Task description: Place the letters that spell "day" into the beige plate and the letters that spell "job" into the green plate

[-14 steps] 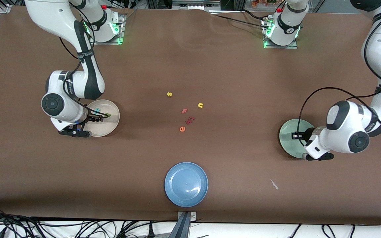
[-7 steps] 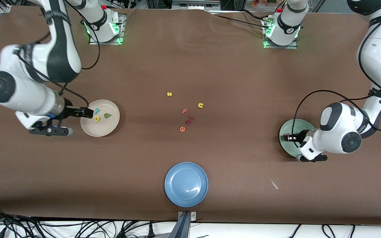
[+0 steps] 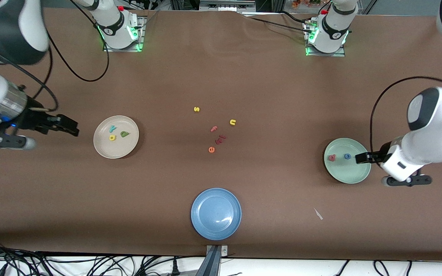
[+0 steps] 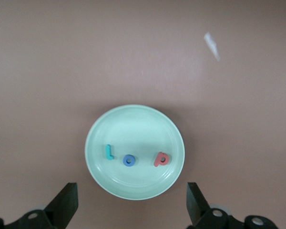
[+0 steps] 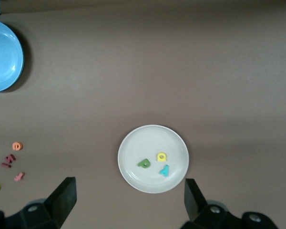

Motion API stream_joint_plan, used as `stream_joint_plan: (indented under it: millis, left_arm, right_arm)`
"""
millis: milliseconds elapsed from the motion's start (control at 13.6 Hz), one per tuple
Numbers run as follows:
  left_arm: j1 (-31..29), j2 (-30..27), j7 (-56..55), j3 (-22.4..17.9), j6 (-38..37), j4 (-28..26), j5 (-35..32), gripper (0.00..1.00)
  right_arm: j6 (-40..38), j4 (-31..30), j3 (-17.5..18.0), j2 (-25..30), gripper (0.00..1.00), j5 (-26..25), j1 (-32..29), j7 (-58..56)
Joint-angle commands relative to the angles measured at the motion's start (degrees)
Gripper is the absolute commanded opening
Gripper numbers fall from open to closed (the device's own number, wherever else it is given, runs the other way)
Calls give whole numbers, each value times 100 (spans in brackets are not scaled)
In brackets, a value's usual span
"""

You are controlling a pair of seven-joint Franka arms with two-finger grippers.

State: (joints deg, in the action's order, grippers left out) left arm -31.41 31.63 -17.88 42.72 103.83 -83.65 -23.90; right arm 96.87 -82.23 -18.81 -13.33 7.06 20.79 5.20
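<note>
Brown tabletop (image 3: 221,76), both arm bases bolted along its top edge with green lights on.

Beige plate (image 3: 106,151) toward the right arm's end of the table. In it: green d (image 3: 124,134), teal y (image 3: 113,129), yellow a (image 3: 112,137), lying flat close together, none touching the rim. The right wrist view shows all three in the plate.

Green plate (image 3: 349,174) toward the left arm's end. In it: pinkish-red b (image 3: 332,157) and blue o (image 3: 347,156) in the front view; the left wrist view also shows the teal j (image 4: 108,152), in a row with the o and b. In the front view the j spot is covered by the left gripper's fingertips.

Blue plate (image 3: 216,214) is nearest the front camera, mid-table, nothing in it.

Loose letters mid-table: yellow s (image 3: 196,109), yellow u (image 3: 232,122), pink f (image 3: 214,128), orange e (image 3: 211,150), plus a small dark red piece (image 3: 220,139) between f and e that I can't read. A small white scrap (image 3: 318,214) lies nearer the camera than the green plate.

Right gripper (image 3: 69,127) is up over bare table just off the beige plate, fingers spread, holding nothing. Left gripper (image 3: 362,157) is over the green plate's edge, fingers spread wide, holding nothing.

No readable brand or label text.
</note>
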Motion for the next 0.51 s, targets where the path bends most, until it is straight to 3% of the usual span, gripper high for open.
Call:
stream_joint_plan:
  millis: [0,220,440]
  left_arm:
    - [12,-218,-93,191,-571,382,-89,100]
    - [21,-210,-84,368,-864,718,-89,100]
    - [12,-218,-84,386,-873,727,-28,100]
  right_arm:
    - [-212,-582,1305,715,100,-564,-1074,-72]
    - [348,-1969,1687,1700,100,-557,-1734,-71]
    - [298,-1832,1836,1693,100,-609,-1886,-414]
